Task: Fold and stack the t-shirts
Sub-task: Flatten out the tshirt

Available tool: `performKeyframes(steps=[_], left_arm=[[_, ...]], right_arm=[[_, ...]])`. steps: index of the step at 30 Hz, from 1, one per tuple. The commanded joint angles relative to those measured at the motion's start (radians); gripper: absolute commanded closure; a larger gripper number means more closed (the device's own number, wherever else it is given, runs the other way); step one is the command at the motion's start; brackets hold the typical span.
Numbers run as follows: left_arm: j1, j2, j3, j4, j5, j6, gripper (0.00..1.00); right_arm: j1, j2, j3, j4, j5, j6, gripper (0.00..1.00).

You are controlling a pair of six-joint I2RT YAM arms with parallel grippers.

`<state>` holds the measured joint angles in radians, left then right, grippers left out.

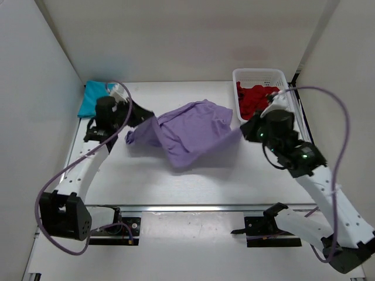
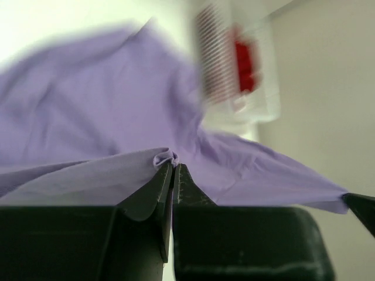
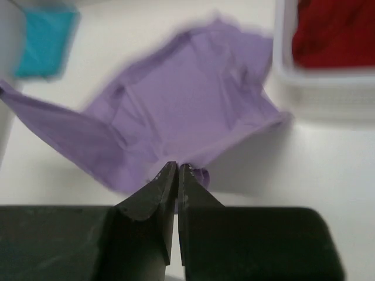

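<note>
Lavender shirt (image 1: 190,132) partly lifted off the table (image 1: 205,181), pinched at both ends.
At the far left a folded teal shirt (image 1: 92,98) is laid flat. The left gripper (image 2: 174,167) is clamped on the lavender shirt's left edge; the opposite edge is pinched in the closed right gripper (image 3: 177,167). At the far right a dark red shirt (image 1: 255,98) is seen bunched inside the white basket (image 1: 258,74).

No legible text, label, brand, number or sign was found on any surface in the three views.
</note>
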<state>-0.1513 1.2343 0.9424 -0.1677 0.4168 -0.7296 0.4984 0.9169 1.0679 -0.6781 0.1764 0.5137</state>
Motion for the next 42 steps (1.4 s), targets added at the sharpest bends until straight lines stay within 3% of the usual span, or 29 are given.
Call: performKeyframes(steps=[1, 3, 5, 7, 9, 10, 11, 12, 14, 17, 19, 23, 27, 32, 35, 38, 42], left_arm=[[0.097, -0.102, 0.18, 0.025, 0.141, -0.09, 1.0], [0.242, -0.136, 0.185, 0.132, 0.279, -0.19, 1.0], [0.367, -0.163, 0.18, 0.3, 0.371, -0.383, 1.0], [0.462, -0.17, 0.264, 0.26, 0.393, -0.387, 1.0], [0.475, -0.144, 0.349, 0.168, 0.361, -0.341, 1.0], [0.476, -0.13, 0.358, 0.183, 0.358, -0.352, 1.0], [0.478, -0.115, 0.357, 0.204, 0.355, -0.369, 1.0], [0.48, -0.099, 0.358, 0.2, 0.332, -0.366, 1.0], [0.472, -0.052, 0.364, 0.168, 0.292, -0.332, 1.0], [0.418, 0.023, 0.386, 0.025, 0.096, -0.184, 1.0], [0.379, 0.078, 0.369, -0.012, 0.007, -0.122, 1.0], [0.305, 0.246, 0.364, 0.034, -0.033, -0.128, 1.0], [0.286, 0.41, 0.582, 0.028, -0.036, -0.166, 1.0], [0.297, 0.54, 0.959, -0.047, -0.035, -0.192, 1.0], [0.334, 0.59, 1.16, -0.076, -0.032, -0.22, 1.0], [0.389, 0.57, 1.15, -0.014, 0.002, -0.267, 1.0], [0.443, 0.522, 1.077, 0.002, 0.014, -0.266, 1.0]], right_arm=[[0.108, 0.037, 0.41, -0.167, 0.2, -0.136, 1.0], [0.164, 0.091, 0.589, -0.202, 0.294, -0.161, 1.0], [0.239, 0.154, 0.742, -0.216, 0.337, -0.228, 1.0], [0.255, 0.256, 0.88, -0.227, 0.365, -0.285, 1.0], [0.198, 0.345, 1.047, -0.239, 0.301, -0.339, 1.0], [0.108, 0.399, 1.117, -0.242, 0.179, -0.355, 1.0], [-0.043, 0.451, 1.138, -0.245, 0.091, -0.354, 1.0], [-0.196, 0.464, 1.136, -0.224, -0.101, -0.336, 0.99], [-0.303, 0.528, 1.069, -0.14, -0.296, -0.334, 1.0], [-0.328, 0.687, 1.15, -0.164, -0.296, -0.397, 1.0], [-0.365, 0.765, 1.17, -0.144, -0.375, -0.399, 1.0], [-0.377, 1.0, 1.283, -0.112, -0.407, -0.393, 1.0], [-0.414, 1.138, 1.437, 0.01, -0.465, -0.304, 1.0], [-0.443, 1.099, 1.48, 0.299, -0.489, -0.195, 1.0], [-0.457, 0.996, 1.465, 0.445, -0.471, -0.182, 1.0], [-0.452, 0.955, 1.46, 0.468, -0.439, -0.234, 1.0], [-0.451, 0.901, 1.405, 0.36, -0.446, -0.29, 1.0]])
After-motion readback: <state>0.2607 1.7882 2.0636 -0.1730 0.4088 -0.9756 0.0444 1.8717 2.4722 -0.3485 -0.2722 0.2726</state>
